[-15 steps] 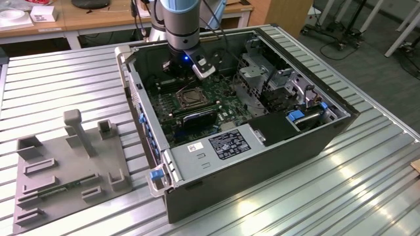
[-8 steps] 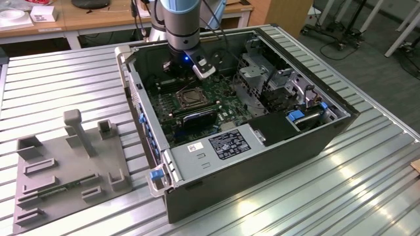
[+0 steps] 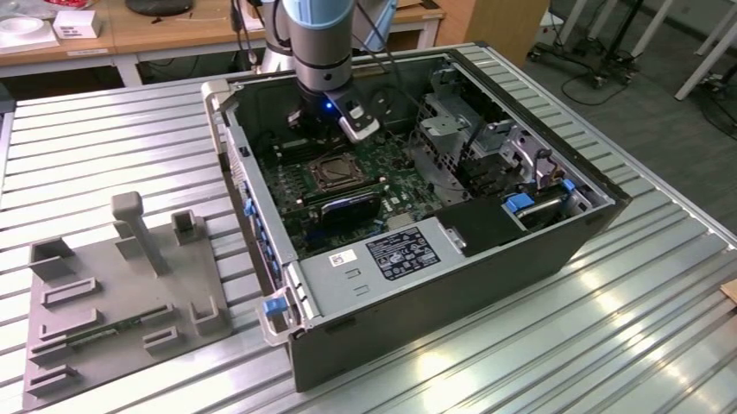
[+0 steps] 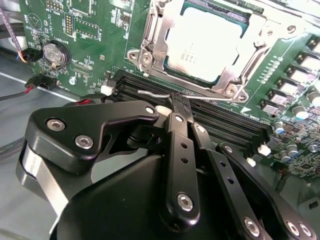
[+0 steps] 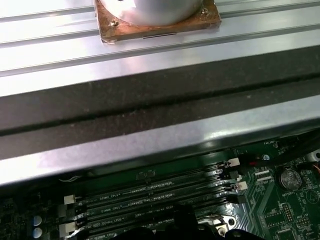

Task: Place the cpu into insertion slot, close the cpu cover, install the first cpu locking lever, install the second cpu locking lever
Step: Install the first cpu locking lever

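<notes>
In the second wrist view the cpu (image 4: pixel 202 45) lies flat in the insertion slot, pale silver face up. The silvery cpu cover (image 4: pixel 150 37) lies down around it. A thin wire locking lever (image 4: pixel 149 92) runs along the socket's near edge, and its end reaches my fingertips. My gripper (image 4: pixel 179 101) is shut, its black fingers pressed together just beside the socket over the memory slots. In the exterior view the gripper (image 3: pixel 345 129) hangs inside the open computer case, just behind the insertion slot (image 3: pixel 328 172).
Long black memory slots (image 4: pixel 225 122) lie between gripper and socket. A coin battery (image 4: pixel 54 52) and red-black cables (image 4: pixel 35 82) sit beside them. The case wall (image 5: pixel 150 100) stands close by. A drive cage with blue tabs (image 3: pixel 519 203) fills the case's right side. A grey fixture (image 3: pixel 116 285) lies on the slatted table.
</notes>
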`<action>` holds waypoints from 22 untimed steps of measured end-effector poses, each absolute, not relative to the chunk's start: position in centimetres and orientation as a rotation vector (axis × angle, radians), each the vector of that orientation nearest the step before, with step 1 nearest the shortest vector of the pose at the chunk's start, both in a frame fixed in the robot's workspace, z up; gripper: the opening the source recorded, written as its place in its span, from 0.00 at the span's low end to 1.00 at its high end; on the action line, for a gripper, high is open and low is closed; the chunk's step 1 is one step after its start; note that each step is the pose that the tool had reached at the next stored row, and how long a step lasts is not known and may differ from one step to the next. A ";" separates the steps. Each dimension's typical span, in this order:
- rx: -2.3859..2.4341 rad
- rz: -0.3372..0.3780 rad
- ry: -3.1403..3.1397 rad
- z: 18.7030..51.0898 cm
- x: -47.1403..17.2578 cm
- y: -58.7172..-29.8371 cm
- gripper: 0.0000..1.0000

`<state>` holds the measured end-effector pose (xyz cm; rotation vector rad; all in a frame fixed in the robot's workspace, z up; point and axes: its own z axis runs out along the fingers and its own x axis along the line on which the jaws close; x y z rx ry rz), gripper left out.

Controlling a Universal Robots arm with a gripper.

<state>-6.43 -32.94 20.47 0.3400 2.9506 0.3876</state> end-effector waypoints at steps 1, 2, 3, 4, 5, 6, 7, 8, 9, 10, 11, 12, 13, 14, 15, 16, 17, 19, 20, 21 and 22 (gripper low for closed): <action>0.340 0.388 2.951 20.4 -6.4 -32.9 0.11; 0.340 0.388 2.951 20.3 -6.4 -32.9 0.11; 0.340 0.388 2.951 20.2 -6.3 -32.9 0.11; 0.340 0.388 2.951 20.2 -6.3 -32.9 0.11; 0.340 0.388 2.951 20.1 -6.3 -32.9 0.11; 0.340 0.388 2.951 20.0 -6.3 -32.9 0.11; 0.340 0.388 2.951 19.9 -6.2 -32.9 0.11; 0.340 0.387 2.951 19.9 -6.2 -32.9 0.11; 0.340 0.388 2.951 19.8 -6.2 -32.9 0.11; 0.340 0.387 2.951 19.8 -6.2 -32.9 0.11; 0.340 0.387 2.951 19.7 -6.2 -32.9 0.11; 0.340 0.387 2.951 19.7 -6.2 -32.9 0.11; 0.340 0.387 2.951 19.6 -6.1 -32.9 0.11; 0.340 0.387 2.951 19.6 -6.1 -32.9 0.11; 0.340 0.387 2.951 19.6 -6.1 -32.9 0.11; 0.340 0.387 2.951 19.6 -6.1 -32.9 0.11; 0.340 0.387 2.951 19.6 -6.1 -32.9 0.11; 0.341 0.387 2.951 19.6 -6.1 -32.9 0.11; 0.341 0.387 2.951 19.6 -6.1 -32.9 0.11; 0.341 0.386 2.951 19.5 -6.1 -32.9 0.11; 0.341 0.386 2.950 19.5 -6.1 -32.9 0.11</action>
